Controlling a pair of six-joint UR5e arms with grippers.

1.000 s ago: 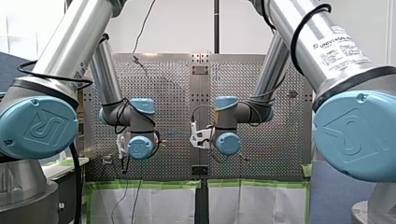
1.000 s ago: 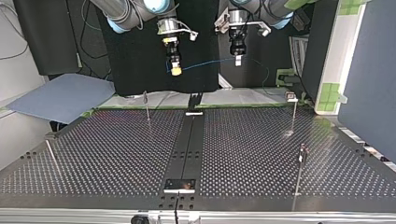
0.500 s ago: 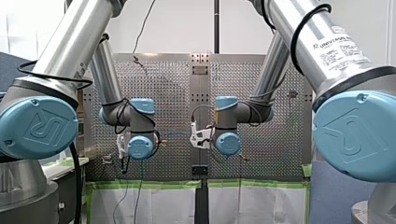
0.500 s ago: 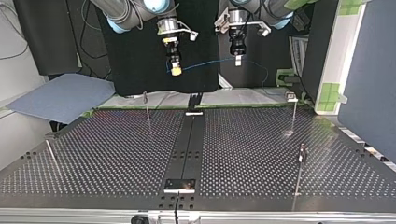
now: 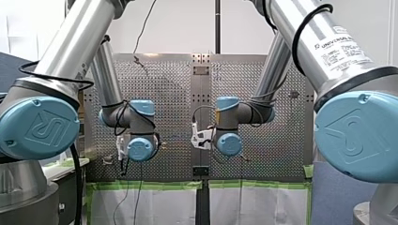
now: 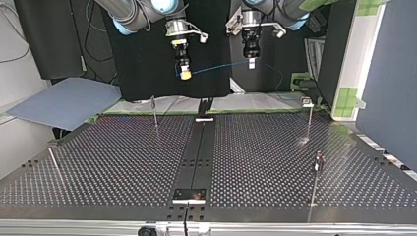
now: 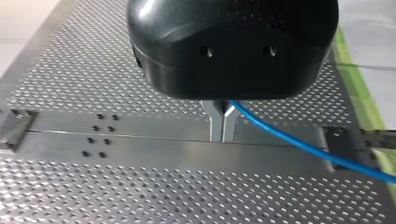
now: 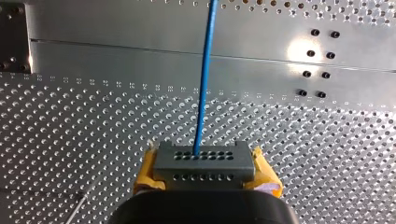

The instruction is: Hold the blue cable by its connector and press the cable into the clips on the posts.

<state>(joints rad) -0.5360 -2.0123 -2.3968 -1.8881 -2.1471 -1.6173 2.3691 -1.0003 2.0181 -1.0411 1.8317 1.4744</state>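
The perforated table (image 6: 123, 162) lies well below and in front of both grippers in the top view. Our right arm (image 6: 133, 14) enters at that view's left, our left arm (image 6: 295, 7) at its right; both hang above the table's far edge.

Four thin posts stand on the table: one far left (image 6: 154, 112), one far right (image 6: 309, 120), one near right (image 6: 316, 177), and one leaning at the near left (image 6: 54, 167). Their clips are too small to inspect. No part of the cable reaches any post. We find no container.

The blue cable (image 6: 216, 67) is in the air, strung nearly level between the two grippers, its long axis running across the top view. A slack tail droops beyond the left gripper.

The right gripper (image 8: 204, 164) has its yellow pads pinched on the grey connector (image 8: 204, 158), and the cable leaves straight ahead of it.

The left gripper (image 7: 222, 126) has its metal fingers pressed together on the cable itself, further along.

We judge the far-left post the nearest target, below the right gripper, so the cable must come down across a clip.
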